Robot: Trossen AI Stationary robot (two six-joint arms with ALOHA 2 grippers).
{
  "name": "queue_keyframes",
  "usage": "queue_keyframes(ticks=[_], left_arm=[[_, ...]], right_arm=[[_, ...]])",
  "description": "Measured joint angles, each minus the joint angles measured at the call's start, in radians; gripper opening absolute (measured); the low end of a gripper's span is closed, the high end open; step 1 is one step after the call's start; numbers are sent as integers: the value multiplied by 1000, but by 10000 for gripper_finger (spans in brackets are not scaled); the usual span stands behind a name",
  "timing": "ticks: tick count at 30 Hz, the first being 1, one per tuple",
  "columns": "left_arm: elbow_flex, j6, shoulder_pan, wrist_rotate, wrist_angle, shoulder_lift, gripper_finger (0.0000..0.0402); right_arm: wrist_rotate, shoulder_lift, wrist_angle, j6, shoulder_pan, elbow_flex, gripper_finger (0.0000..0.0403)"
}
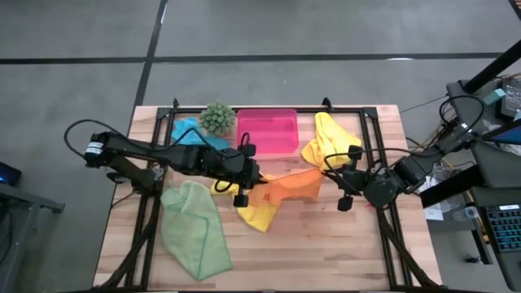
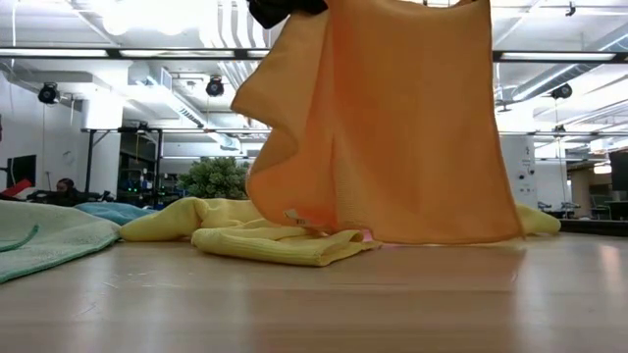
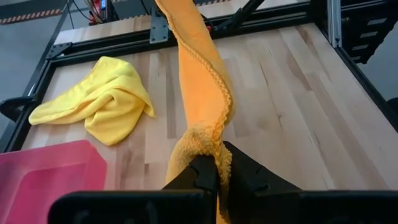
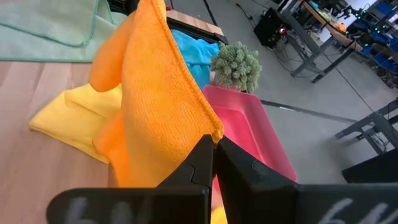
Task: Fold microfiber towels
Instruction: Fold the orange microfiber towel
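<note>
1. Holding the orange towel (image 1: pixel 295 185) by two corners, the left gripper (image 1: pixel 246 181) and right gripper (image 1: pixel 348 181) are both clamped on it.
2. It hangs spread above mid-table, its lower edge brushing a yellow towel (image 1: pixel 259 213).
3. Step in hand, I judge: lifting it to lay flat.
4. Next calls for lowering it onto bare wood, clear of that yellow towel.

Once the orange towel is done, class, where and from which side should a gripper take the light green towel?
Judging by its pose, grip the light green towel at the raised, rumpled corner nearest the left gripper, coming from above. The rest lies spread flat on the table, giving fingers little to pinch there.
</note>
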Motion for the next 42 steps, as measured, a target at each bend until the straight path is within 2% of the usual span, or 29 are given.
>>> queue_keyframes(ticks=[20,25,28,30,34,36,39,42], left_arm=[[0,-6,0,0,15,14,0],[0,-26,-15,1,-47,12,0],[19,-24,-15,4,-79,7,0],[39,2,-11,3,-77,-2,0],[81,94,27,3,-73,-19,0],[103,134,61,2,-72,-20,0],[128,205,120,2,-74,-21,0],[145,258,173,45,-73,-22,0]], right_arm=[[-30,0,-26,27,0,0,8],[-160,0,-61,112,0,0,8],[-176,-3,-45,109,0,0,8],[-134,-7,-45,86,0,14,8],[64,-24,-46,-6,-2,63,8],[131,-38,-44,-68,-3,93,8],[188,-57,-44,-136,-3,140,8],[194,-73,-44,-156,-2,173,8]])
